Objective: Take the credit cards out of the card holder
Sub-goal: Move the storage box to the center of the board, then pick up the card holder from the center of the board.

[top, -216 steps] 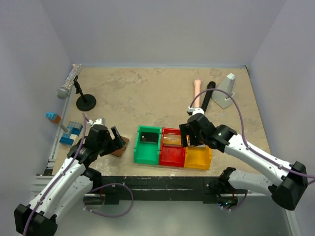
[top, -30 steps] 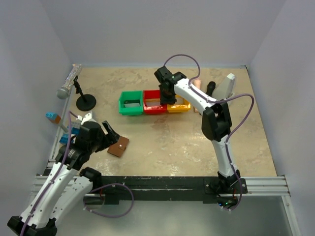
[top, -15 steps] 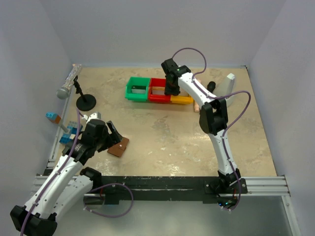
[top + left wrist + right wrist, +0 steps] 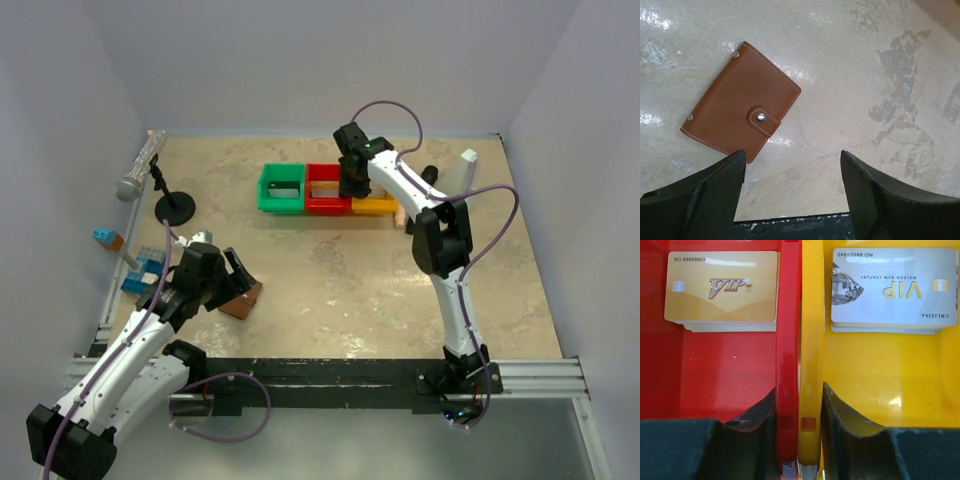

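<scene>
The card holder (image 4: 740,122) is a brown leather wallet, closed with its snap fastened, lying flat near the table's front left (image 4: 244,300). My left gripper (image 4: 792,195) hovers open just beside and above it (image 4: 237,276), with nothing between its fingers. Credit cards lie in bins: a gold stack (image 4: 721,287) in the red bin (image 4: 715,370) and a silver stack (image 4: 895,287) in the yellow bin (image 4: 890,375). My right gripper (image 4: 799,432) is shut on the two touching walls between those bins, at the back of the table (image 4: 351,183).
A green bin (image 4: 282,190) adjoins the red one (image 4: 328,192). A microphone on a stand (image 4: 140,172) and blue blocks (image 4: 145,270) sit at the left edge. A white object (image 4: 462,180), a black handle (image 4: 428,178) and a pink stick (image 4: 400,214) lie back right.
The right arm has dragged the row of bins toward the back of the table. The left gripper has shifted slightly toward the card holder and stays open.
</scene>
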`<state>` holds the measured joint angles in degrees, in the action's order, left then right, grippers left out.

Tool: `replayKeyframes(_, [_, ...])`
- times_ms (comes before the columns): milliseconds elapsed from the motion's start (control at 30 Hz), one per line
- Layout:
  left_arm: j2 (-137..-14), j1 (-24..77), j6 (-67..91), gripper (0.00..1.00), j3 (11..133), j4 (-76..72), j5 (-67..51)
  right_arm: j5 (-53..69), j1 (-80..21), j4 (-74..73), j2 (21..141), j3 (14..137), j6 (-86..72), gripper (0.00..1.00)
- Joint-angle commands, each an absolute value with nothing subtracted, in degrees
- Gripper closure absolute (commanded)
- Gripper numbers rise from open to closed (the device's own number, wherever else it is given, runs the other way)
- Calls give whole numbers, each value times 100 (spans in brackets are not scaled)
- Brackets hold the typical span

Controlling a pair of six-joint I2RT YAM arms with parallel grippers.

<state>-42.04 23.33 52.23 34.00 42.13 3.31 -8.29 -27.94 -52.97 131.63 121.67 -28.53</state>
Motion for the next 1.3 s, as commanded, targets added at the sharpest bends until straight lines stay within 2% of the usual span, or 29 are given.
replayKeyframes(0, [-4184,2347,5361,19,3366,3973,185,387,-2786,-5722,13025,11936,-3208,89])
replayKeyframes(233, [-4096,2347,5326,18,3358,4017,185,492,-2795,-5739,13008,11892,-3208,60])
replayKeyframes(333, [-4087,2347,5309,18,3357,4034,193,571,-2786,-5748,13008,11892,-3208,52])
replayKeyframes(567, [-4043,2347,5282,18,3366,4087,220,642,-2786,-5766,12973,11839,-3190,48])
replayKeyframes(700, [-4034,2347,5230,17,3480,4183,369,598,-2786,-5503,12640,11374,-3226,41])
replayKeyframes(867, [-4113,2338,5168,16,3638,4315,597,291,-2786,-5616,12262,11093,-3015,39])
replayKeyframes(1100, [-4666,2294,4913,8,3753,4131,922,-447,-2900,-4606,10375,9582,-2795,31])
replayKeyframes(1267, [-4939,2101,4878,4,3753,4052,1090,-1018,-3373,-3921,8845,8266,-2427,29])
